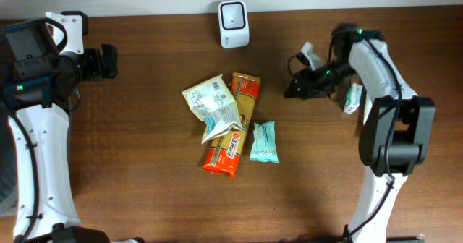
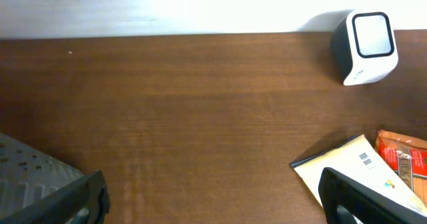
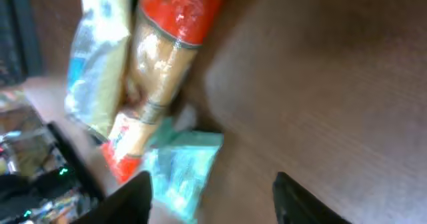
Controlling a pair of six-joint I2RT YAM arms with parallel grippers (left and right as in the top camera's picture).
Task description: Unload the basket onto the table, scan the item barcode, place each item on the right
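Two robot arms flank a dark wooden worktop (image 1: pixel 145 199) where a small heap of groceries lies at the centre. The white barcode scanner (image 1: pixel 233 24) stands at the middle of the far edge, well apart from the heap, its square window turned up to the overhead camera.

In the heap, a cream packet (image 1: pixel 211 104) lies across a long orange-red packet (image 1: pixel 233 147), covering its middle. A teal packet (image 1: pixel 265 142) rests just beside them on the side toward the right edge. The left wrist camera catches a printed barcode near one corner of the cream packet.

The right pincer (image 1: pixel 295 87) is over bare wood between the heap and the right edge, pointing at the groceries. Its jaws stand parted with nothing between them. Its own wrist view is blurred but shows all three packets ahead of the dark fingers (image 3: pixel 137 201). Whether the fingertips touch the wood cannot be told.

The left pincer (image 1: pixel 108 62) is near the far-left corner, aimed along the far edge toward the scanner, with its jaws spread wide and empty.

A smaller teal-and-white packet (image 1: pixel 352 98) lies near the right edge, partly hidden behind the right arm and well apart from the heap.
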